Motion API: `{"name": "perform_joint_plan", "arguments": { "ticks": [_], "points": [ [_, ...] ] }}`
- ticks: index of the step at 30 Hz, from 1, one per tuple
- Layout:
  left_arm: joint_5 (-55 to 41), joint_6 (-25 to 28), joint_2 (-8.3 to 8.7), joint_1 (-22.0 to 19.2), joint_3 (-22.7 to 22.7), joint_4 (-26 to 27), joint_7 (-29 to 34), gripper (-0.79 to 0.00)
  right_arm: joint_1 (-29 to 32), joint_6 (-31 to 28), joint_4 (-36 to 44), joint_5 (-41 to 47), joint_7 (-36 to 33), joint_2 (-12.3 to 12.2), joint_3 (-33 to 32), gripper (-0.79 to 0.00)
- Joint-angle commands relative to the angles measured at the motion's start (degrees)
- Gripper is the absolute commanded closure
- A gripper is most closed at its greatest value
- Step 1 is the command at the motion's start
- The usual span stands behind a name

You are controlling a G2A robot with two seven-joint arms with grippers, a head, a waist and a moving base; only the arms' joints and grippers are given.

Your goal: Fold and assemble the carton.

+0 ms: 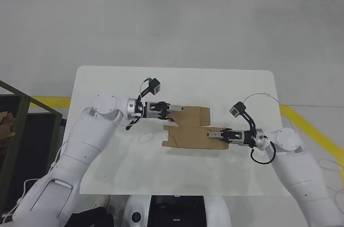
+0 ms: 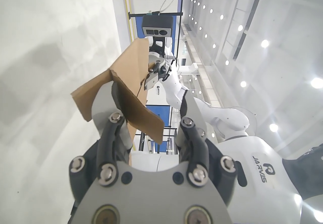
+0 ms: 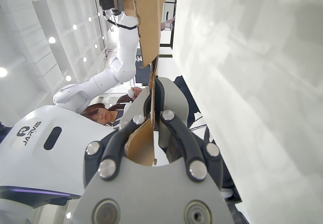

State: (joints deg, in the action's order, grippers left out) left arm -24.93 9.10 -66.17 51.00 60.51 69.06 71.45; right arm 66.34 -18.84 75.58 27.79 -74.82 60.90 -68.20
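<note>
A flat brown carton point(image 1: 189, 131) hangs just above the middle of the white table point(image 1: 132, 164), held between both arms. My right gripper point(image 1: 214, 135) is shut on the carton's right edge; in the right wrist view the cardboard point(image 3: 149, 8) runs edge-on between the pinched fingers of that gripper point(image 3: 154, 87). My left gripper point(image 1: 171, 108) is at the carton's far left corner. Its fingers point(image 2: 106, 99) stand wide apart, open, with a bent flap of the carton point(image 2: 131, 76) between them, lying against one finger. The left gripper point(image 2: 149, 104) does not pinch it.
A dark green frame cart with cardboard pieces point(image 1: 1, 130) stands off the table's left side. Yellow floor tape point(image 1: 308, 122) runs past the right edge. Bare tabletop point(image 1: 229, 85) lies beyond the carton and in front of it.
</note>
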Motion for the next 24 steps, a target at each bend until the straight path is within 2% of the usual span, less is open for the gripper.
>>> {"name": "perform_joint_plan", "arguments": {
  "ticks": [1, 4, 12, 19, 24],
  "points": [
    [1.5, -0.6, 0.12, -0.1, -0.2, 0.1, -0.2, -0.443, 0.0, 0.0, 0.0, -0.1, 0.0, -0.1, -0.1, 0.0],
    [2.2, -1.4, 0.22, 0.0, -0.3, 0.3, 0.0, -0.449, 0.0, 0.0, -0.1, -0.1, 0.0, -0.1, -0.1, 0.0],
    [5.1, -2.7, 0.6, 0.0, -0.5, 1.3, -0.3, -0.296, 0.1, 0.0, -0.2, -0.5, 0.4, -0.3, -0.2, 0.0],
    [6.7, -4.5, 0.67, -0.2, -1.5, 1.4, 0.1, -0.252, 0.2, 0.1, -0.2, -0.7, 0.7, -0.5, -0.3, 0.0],
    [7.0, -5.3, 0.67, -0.5, -1.9, 1.1, 0.1, -0.166, 0.2, 0.1, -0.1, -0.6, 0.7, -0.6, -0.3, 0.0]
  ]
}}
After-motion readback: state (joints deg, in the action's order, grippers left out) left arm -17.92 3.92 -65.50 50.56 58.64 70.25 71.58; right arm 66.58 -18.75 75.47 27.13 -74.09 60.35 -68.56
